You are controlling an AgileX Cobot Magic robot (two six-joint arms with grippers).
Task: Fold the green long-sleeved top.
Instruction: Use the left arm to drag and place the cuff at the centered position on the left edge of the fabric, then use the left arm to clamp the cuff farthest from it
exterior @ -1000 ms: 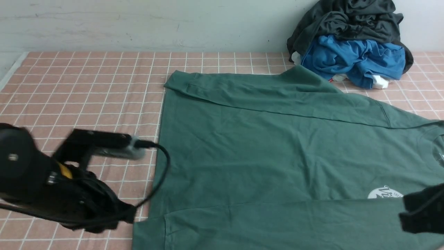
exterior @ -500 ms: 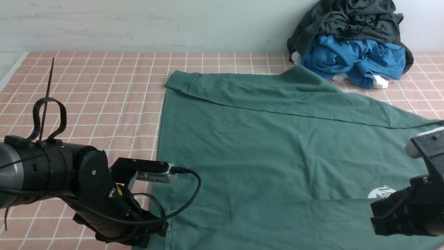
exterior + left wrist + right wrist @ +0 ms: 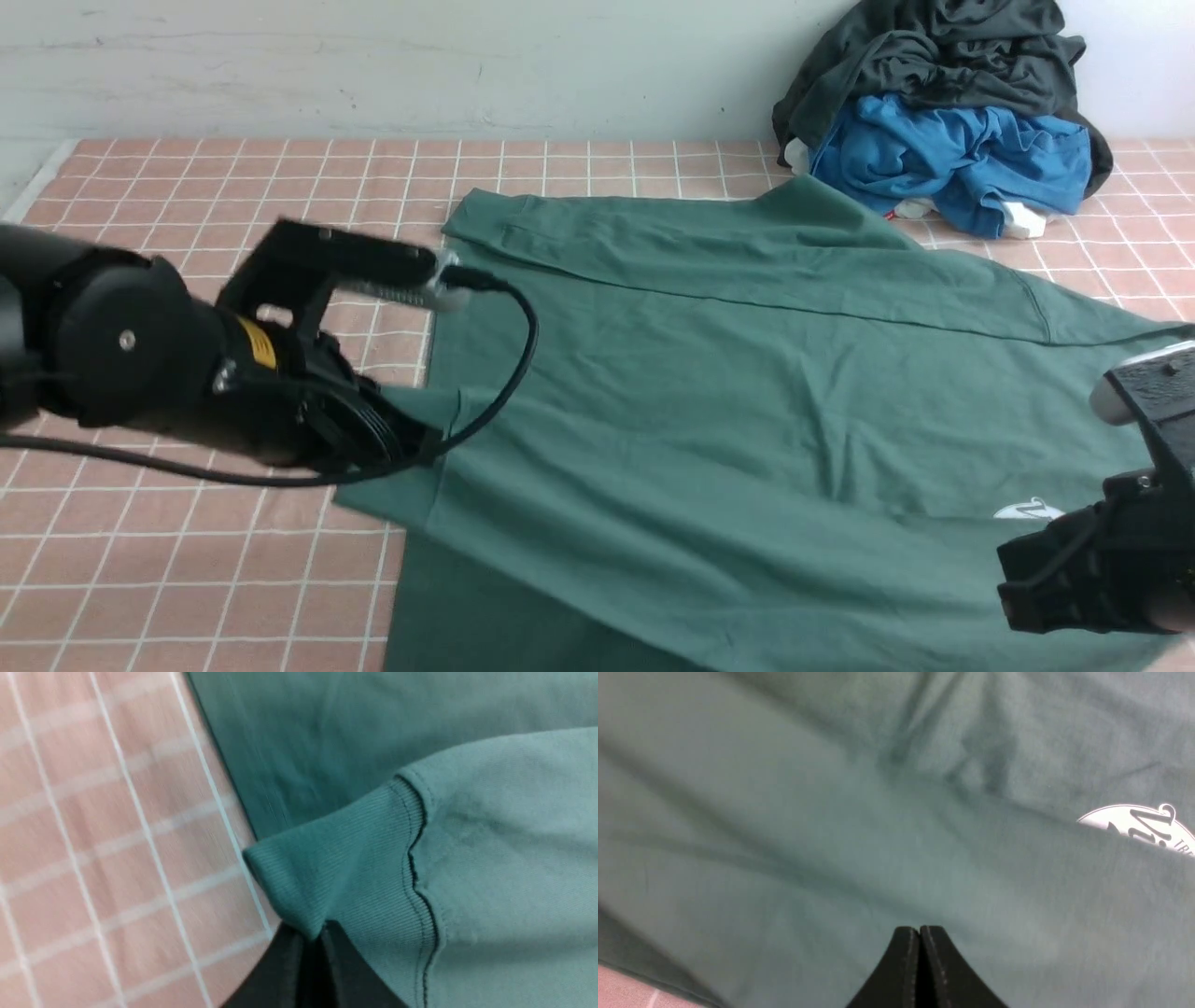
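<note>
Mid-fold on the pink, white-gridded tablecloth [image 3: 233, 187]: my left gripper [image 3: 317, 935] is clenched on the ribbed cuff [image 3: 345, 868] of the large dark green long-sleeved cotton top [image 3: 728, 392]. Only the left wrist camera shows this pinch; from the front, my arm's black body hides it. The cuff fans out just past the fingertips, raised off the cloth, and its sleeve runs from there toward my right side.

My right gripper [image 3: 920, 933] has its jaws pressed together above the green fabric; whether any cloth is caught between them I cannot tell. Just ahead of it, a fold half covers the small white round logo [image 3: 1141, 828], whose lettering reads only in the right wrist view.

Outward of my left gripper the tablecloth lies bare and open. Ahead of it, the top's straight side edge runs away to a sleeve folded flat across the far side. Well beyond my right gripper, a bright blue garment [image 3: 952, 159] and a dark charcoal-grey one [image 3: 934, 47] are heaped against the pale wall [image 3: 373, 65], just beside the top's far corner.
</note>
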